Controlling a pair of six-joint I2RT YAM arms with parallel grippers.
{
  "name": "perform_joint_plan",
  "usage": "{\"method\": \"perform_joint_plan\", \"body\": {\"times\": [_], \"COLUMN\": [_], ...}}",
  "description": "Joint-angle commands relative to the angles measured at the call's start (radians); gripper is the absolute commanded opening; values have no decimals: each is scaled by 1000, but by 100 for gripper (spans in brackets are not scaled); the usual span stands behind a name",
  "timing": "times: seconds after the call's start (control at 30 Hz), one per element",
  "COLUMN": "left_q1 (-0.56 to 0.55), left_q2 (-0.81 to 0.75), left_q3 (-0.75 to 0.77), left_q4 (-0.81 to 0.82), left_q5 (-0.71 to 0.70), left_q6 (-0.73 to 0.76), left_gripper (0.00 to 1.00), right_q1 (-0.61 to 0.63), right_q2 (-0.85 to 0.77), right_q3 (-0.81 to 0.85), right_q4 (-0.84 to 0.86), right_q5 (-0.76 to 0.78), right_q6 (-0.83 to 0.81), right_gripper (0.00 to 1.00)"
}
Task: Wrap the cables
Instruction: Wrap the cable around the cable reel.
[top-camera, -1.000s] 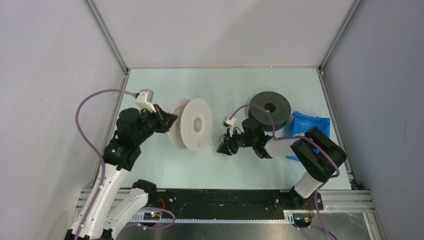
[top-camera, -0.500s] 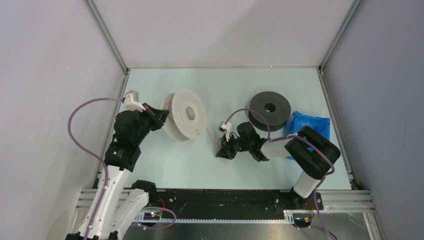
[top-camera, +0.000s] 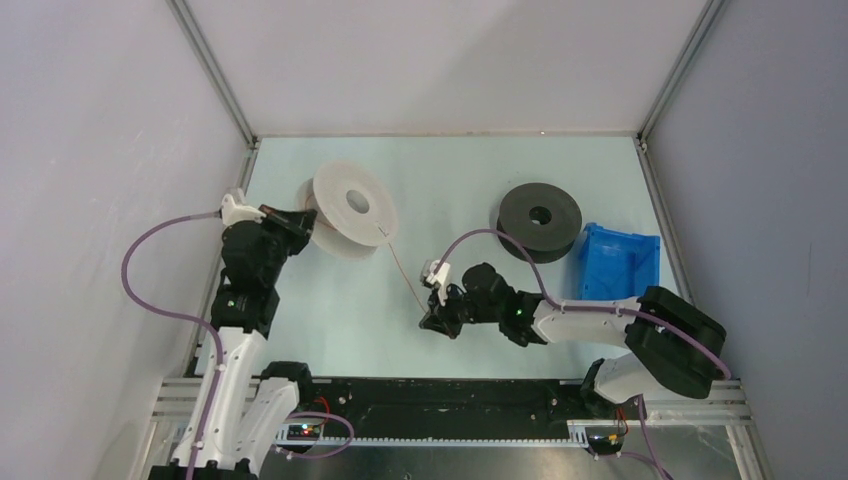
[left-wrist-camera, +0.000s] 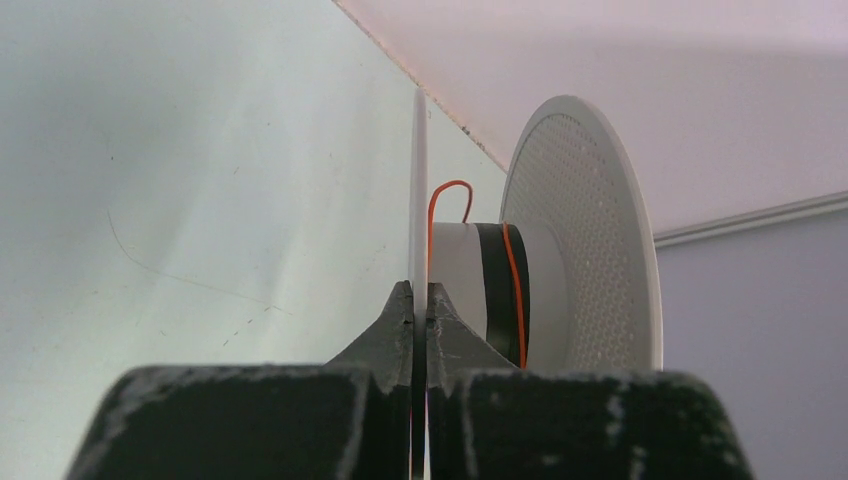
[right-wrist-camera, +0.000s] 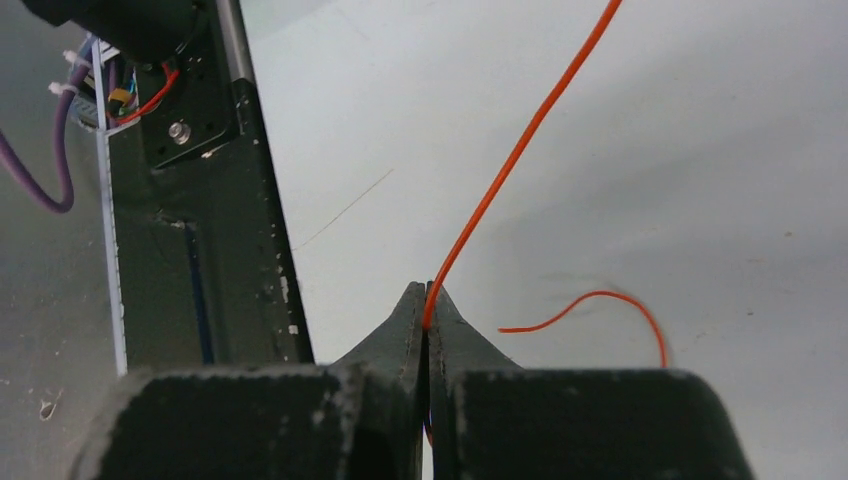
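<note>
**One orange cable (right-wrist-camera: 510, 165), pinched and stretched**

The right pincer (right-wrist-camera: 427, 295) is clamped on it. From there it runs straight across the bench (top-camera: 470, 170) to the white spool (top-camera: 350, 208), whose flange the left pincer (left-wrist-camera: 420, 295) grips.

There are 2 flanged spools: 1 dark grey spool (top-camera: 540, 220) and 1 white spool (top-camera: 350, 208) well to its left. 1 blue bin (top-camera: 620, 262) sits just right of the dark grey spool. 1 reddish cable (top-camera: 403, 272) shows, left of that spool. 2 arms carry 2 grippers: 1 left gripper (top-camera: 306, 217) and 1 right gripper (top-camera: 428, 324).
</note>
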Motion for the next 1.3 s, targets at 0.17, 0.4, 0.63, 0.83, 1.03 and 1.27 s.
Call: {"method": "perform_joint_plan", "body": {"times": [0.17, 0.4, 0.63, 0.83, 1.03, 1.27], "left_q1": [37, 70, 63, -68, -252, -399], "left_q2": [20, 29, 57, 38, 75, 130], "left_q3": [12, 21, 26, 31, 77, 119], "left_q4": [160, 179, 212, 173, 80, -40], "left_q5": [7, 10, 69, -55, -192, -282], "left_q6": [-106, -108, 65, 306, 513, 672], "left_gripper": [0, 0, 0, 0, 0, 0], "right_q1": [135, 176, 167, 171, 176, 130], "right_q2": [-69, -107, -154, -128, -81, -52], "right_q3": [-3, -3, 111, 342, 523, 653], "right_q4": [-148, -221, -338, -556, -622, -628], "right_q5": [188, 243, 328, 248, 120, 19], "right_q6": [-50, -40, -68, -154, -173, -162], "right_gripper": [0, 0, 0, 0, 0, 0]}}
